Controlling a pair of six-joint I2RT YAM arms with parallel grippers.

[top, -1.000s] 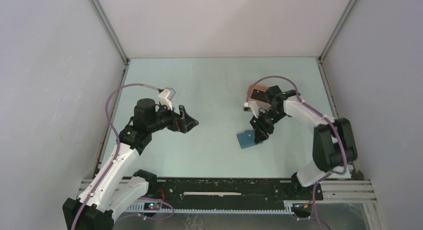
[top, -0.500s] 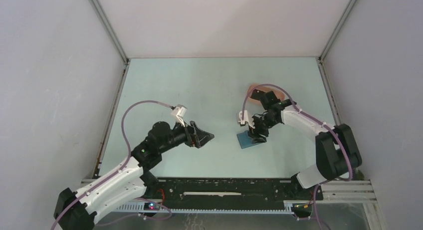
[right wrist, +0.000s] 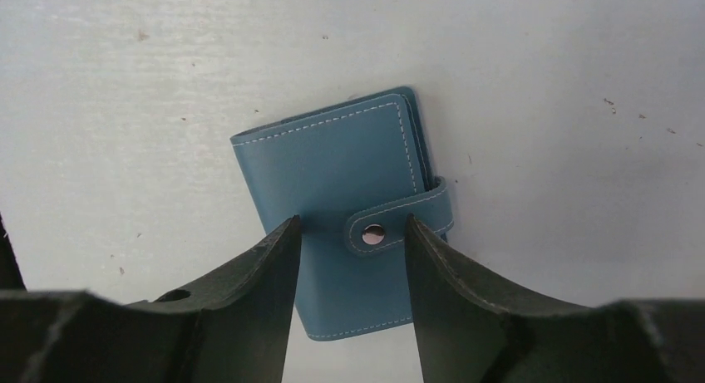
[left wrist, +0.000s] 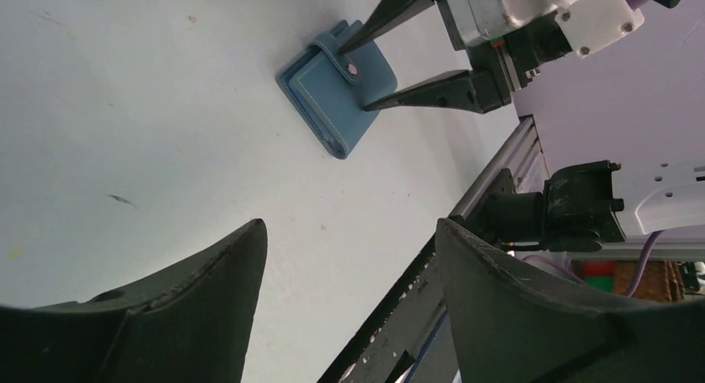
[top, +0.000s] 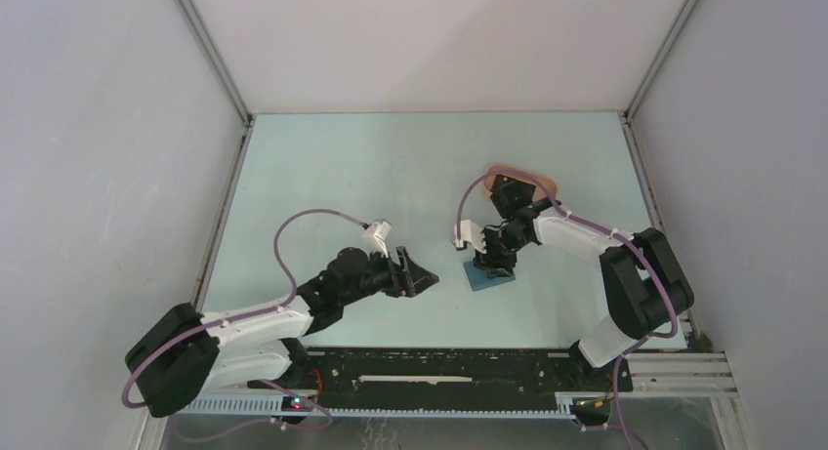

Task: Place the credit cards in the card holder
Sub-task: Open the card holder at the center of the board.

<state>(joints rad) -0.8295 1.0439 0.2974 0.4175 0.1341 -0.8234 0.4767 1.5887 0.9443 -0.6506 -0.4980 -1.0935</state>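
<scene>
The card holder (top: 485, 277), a dark-blue wallet, lies closed on the table with its snap strap fastened. It also shows in the left wrist view as the card holder (left wrist: 337, 96) and in the right wrist view as the card holder (right wrist: 332, 175). My right gripper (top: 494, 263) is directly above it, open. In the right wrist view the right gripper (right wrist: 351, 221) has one finger on each side of the snap strap. My left gripper (top: 423, 278) hangs open and empty just left of the wallet; its own view shows the left gripper (left wrist: 349, 225) over bare table. A black card shows in the tray, partly hidden by my right arm.
A peach-pink oval tray (top: 543, 180) sits behind the right arm, partly hidden by it. The black rail (top: 439, 364) runs along the near table edge, close below the left gripper. Grey walls enclose the table on three sides.
My left arm swung down and to the right, bringing its gripper close to the wallet, with its jaws a little narrower. My right gripper shifted left and settled over the wallet's strap.
</scene>
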